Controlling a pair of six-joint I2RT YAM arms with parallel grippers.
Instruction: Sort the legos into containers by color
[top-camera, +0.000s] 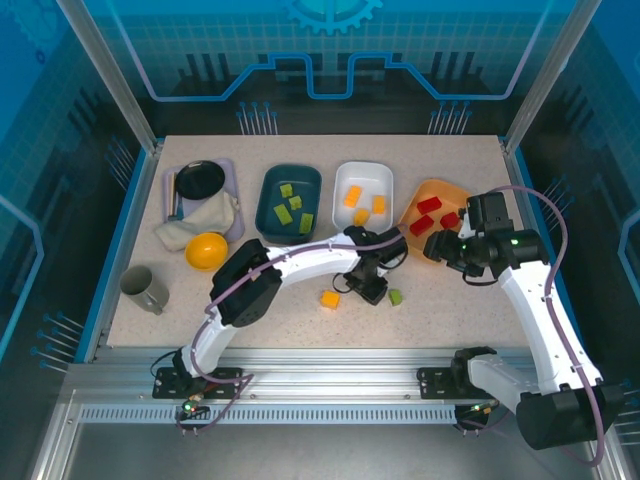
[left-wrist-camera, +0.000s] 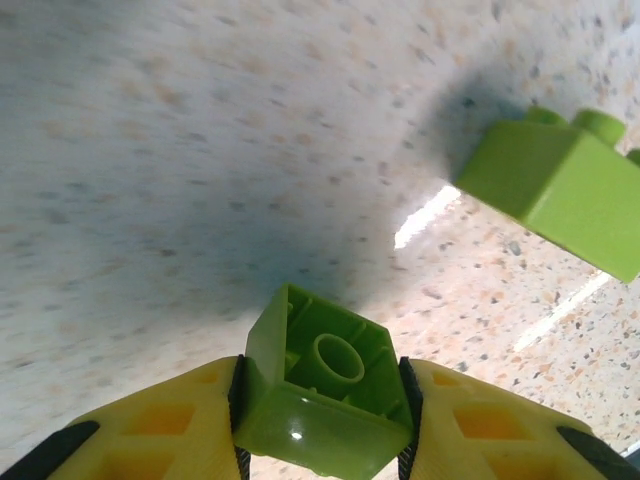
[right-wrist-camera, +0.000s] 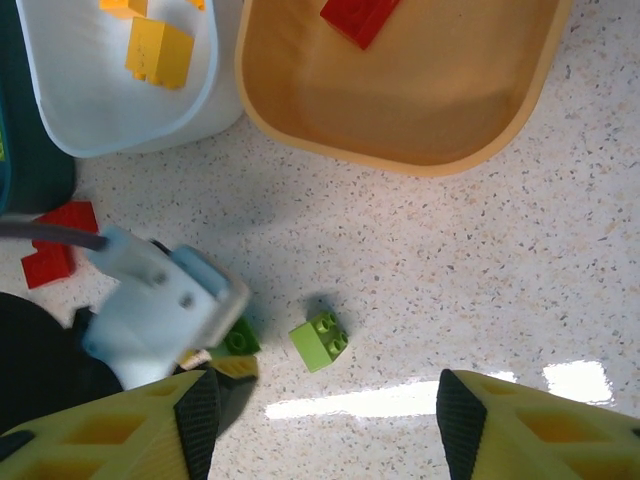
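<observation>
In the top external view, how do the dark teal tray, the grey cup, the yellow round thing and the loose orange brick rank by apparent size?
1. dark teal tray
2. grey cup and yellow round thing: too alike to rank
3. loose orange brick

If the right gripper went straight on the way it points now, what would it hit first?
Likely the loose lime green brick on the table, centred ahead of the right gripper; the orange tray lies beyond. Depth is unclear.

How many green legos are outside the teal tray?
2: one lego clamped in the left gripper, one loose lego on the table. The left arm may hide more.
</observation>
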